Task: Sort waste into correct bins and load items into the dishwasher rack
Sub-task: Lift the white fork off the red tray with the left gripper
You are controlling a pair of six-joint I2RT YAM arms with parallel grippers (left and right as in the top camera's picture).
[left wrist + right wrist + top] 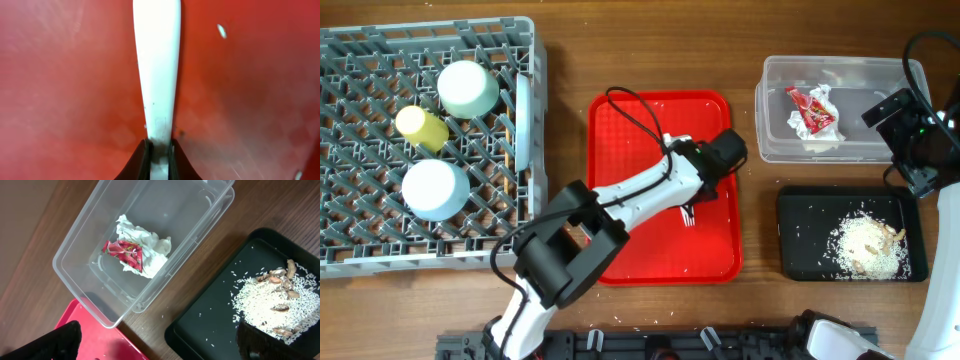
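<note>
The left gripper (159,151) is down on the red tray (620,130) in the middle of the table (650,50). Its two fingers (142,161) are pinched tight on the handle of the white fork (157,60). The fork lies flat on the red tray and points away from the fingers. A few white crumbs lie on the tray near it. The right gripper (152,345) hangs over the spot where the clear tub (772,110) and the black tray (800,250) sit close together. Its fingers are spread wide and hold nothing. The white napkin (152,247) lies in the clear tub, and the red wrapper (125,254) sits on top of it. A pile of rice (262,300) lies in the black tray, with loose grains all around it. The grey rack (360,245) is at the left side of the table. In it are the green bowl (468,88), the yellow cup (422,127) and the blue bowl (435,189). The blue plate (524,120) stands on its edge at the rack's right side.
</note>
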